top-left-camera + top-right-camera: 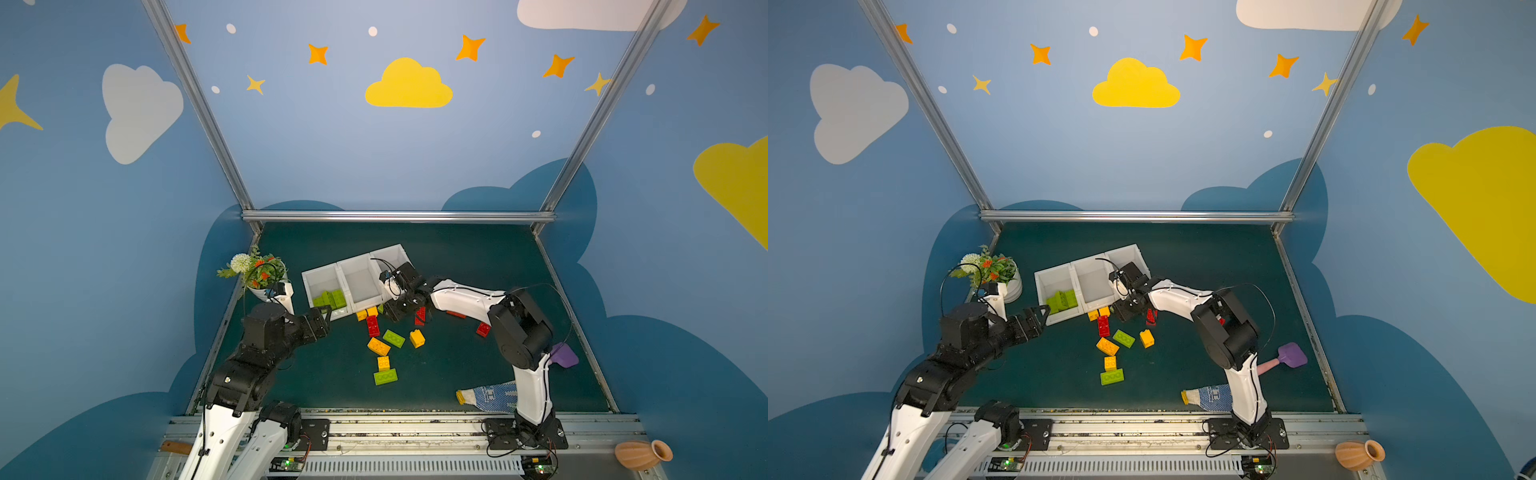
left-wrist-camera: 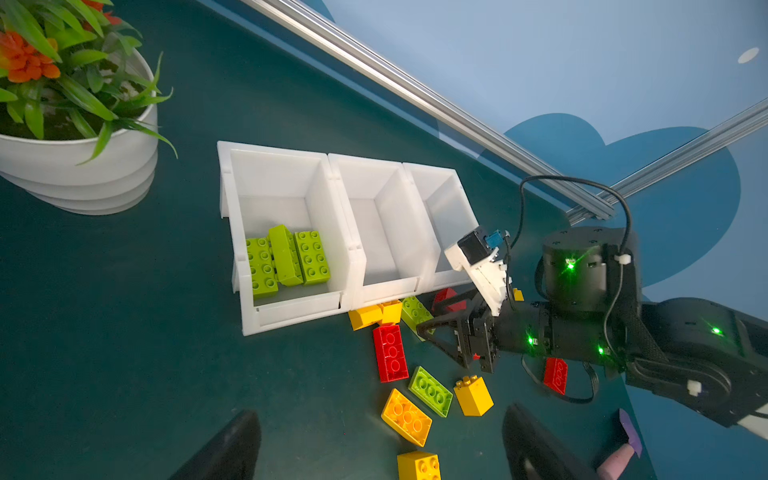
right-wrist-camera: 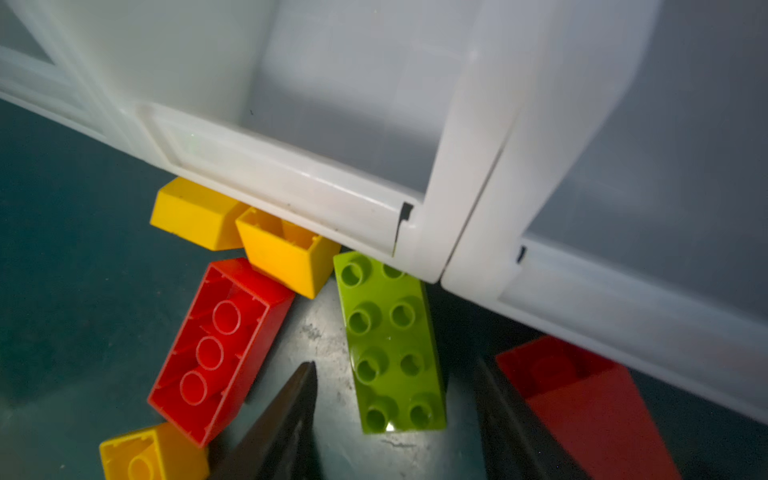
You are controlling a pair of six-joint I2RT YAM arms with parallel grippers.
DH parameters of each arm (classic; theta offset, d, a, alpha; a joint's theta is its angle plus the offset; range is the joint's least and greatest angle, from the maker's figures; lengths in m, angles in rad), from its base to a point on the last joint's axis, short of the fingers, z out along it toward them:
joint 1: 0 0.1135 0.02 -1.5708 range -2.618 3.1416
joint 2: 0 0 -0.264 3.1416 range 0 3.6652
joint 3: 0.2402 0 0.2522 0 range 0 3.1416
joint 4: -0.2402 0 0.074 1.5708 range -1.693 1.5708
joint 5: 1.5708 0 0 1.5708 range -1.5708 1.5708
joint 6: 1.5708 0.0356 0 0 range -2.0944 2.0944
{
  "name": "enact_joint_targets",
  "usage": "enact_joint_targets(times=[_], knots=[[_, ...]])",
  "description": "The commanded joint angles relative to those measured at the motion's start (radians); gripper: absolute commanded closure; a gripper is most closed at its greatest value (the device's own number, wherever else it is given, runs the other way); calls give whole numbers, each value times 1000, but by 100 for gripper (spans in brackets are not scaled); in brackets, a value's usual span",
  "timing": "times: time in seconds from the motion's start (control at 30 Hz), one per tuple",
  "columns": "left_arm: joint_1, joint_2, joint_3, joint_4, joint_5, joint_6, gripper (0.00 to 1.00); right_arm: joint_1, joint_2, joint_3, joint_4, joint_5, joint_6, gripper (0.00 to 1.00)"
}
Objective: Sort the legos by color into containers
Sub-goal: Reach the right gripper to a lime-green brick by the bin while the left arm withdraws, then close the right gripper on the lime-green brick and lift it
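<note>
A: Your three lime green legos (image 2: pixel 286 259) lie side by side in the leftmost of the containers (image 2: pixel 291 320), at its near end.

B: The rest you find loose on the bench (image 1: pixel 457 257). A green brick (image 3: pixel 390 345) lies studs up, its far end at the near wall where the middle and right containers join. Two yellow bricks (image 3: pixel 286 253) and a long red brick (image 3: pixel 220 349), hollow side up, sit just left of it.

A: Your right tool (image 3: pixel 395 365) stands low over that green brick with its jaws parted. One finger is on each side of the brick with a gap both ways, so it grips nothing. A dark red brick (image 3: pixel 582 395) lies just right of it, against the right container.

B: Nearer to you, five more bricks (image 1: pixel 378 345) lie scattered, green, yellow and orange mixed. Other red bricks (image 1: pixel 483 329) lie under your right arm.

A: Your left tool (image 1: pixel 326 318) hovers at the near left corner of the leftmost container, with its jaws spread wide and nothing between them.

B: Further out, you have the flower pot (image 2: pixel 83 174) at the far left. The dotted glove (image 1: pixel 492 395) lies near you on the right, by the arm's base. The purple-headed toy (image 1: pixel 1292 355) is at the right edge.
</note>
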Motion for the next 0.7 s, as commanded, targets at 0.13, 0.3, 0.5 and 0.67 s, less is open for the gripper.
enact_joint_targets(times=[0.13,0.3,0.5,0.67], knots=[[6,0,-7,12,19,7,10,4,32,23,1,12,-22,42],[5,0,-8,12,19,6,9,25,51,24,5,48,-37,49],[7,-1,-8,11,27,8,9,43,75,46,-21,93,-56,61],[5,-11,-9,6,16,8,8,44,55,22,-14,79,-39,74]])
